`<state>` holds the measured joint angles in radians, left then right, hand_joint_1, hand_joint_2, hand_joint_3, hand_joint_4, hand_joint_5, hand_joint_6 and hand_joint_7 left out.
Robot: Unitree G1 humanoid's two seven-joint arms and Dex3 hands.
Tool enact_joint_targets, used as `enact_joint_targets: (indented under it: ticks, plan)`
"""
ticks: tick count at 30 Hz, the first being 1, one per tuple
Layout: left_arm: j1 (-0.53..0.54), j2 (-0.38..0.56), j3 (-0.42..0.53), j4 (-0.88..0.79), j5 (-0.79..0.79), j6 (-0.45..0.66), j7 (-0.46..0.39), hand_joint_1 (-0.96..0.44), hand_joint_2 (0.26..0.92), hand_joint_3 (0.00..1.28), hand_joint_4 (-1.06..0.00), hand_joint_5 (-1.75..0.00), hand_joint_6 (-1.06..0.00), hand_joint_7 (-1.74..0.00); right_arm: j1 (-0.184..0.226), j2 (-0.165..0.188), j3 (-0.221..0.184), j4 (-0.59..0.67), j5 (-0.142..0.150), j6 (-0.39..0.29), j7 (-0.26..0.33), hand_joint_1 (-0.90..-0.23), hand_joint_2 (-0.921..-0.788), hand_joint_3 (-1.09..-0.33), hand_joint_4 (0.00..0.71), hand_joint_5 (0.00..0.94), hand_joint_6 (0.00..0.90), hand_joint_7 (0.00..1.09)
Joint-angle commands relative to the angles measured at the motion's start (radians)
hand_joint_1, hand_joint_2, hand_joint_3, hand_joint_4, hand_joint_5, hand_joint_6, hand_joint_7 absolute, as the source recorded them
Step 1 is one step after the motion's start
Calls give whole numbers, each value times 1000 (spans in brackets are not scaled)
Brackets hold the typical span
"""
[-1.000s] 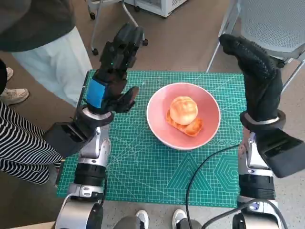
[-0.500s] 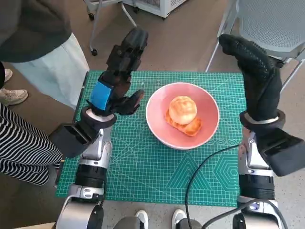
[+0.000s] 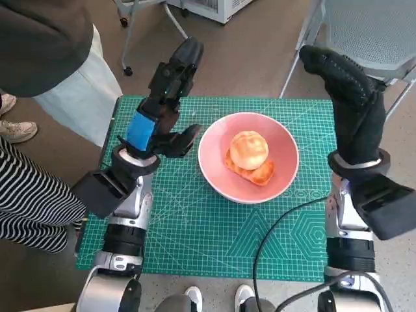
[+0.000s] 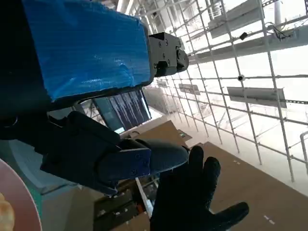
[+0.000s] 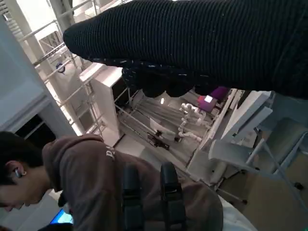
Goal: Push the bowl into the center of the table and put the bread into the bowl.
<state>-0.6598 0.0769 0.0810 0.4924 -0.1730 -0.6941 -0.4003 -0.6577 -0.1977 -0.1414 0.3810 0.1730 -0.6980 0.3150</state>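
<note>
Here, one pink bowl (image 3: 248, 157) holds two breads (image 3: 250, 156); both hands' fingers (image 3: 174, 68) spread, empty.

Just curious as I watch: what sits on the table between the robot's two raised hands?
In the head view, the pink bowl lies between the left hand and right hand, with a bun and toast inside.

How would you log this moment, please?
bowl: mat centre | bread: in bowl | left hand: raised, empty | right hand: raised, empty

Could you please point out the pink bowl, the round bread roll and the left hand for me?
pink bowl (image 3: 281, 174): head view, bare inner wall.
round bread roll (image 3: 249, 149): head view, top crust.
left hand (image 3: 144, 127): head view, blue-taped back.
</note>
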Motion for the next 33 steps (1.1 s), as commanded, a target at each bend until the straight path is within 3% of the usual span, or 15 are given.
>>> enact_joint_targets:
  ticks: [1,33]
  plan:
    - [-11,-3,-7,9,-8,-10,-5,-738,921,540,-4,0,1,-240,22,-9,-1,-9,4,19,-1,-616,-921,-693,199,9,-1,634]
    - [-37,1,18,9,-73,-18,-44,-744,921,527,-7,-3,1,-249,29,-14,-14,-55,-1,42,-8,-614,-921,-686,196,5,-1,637]
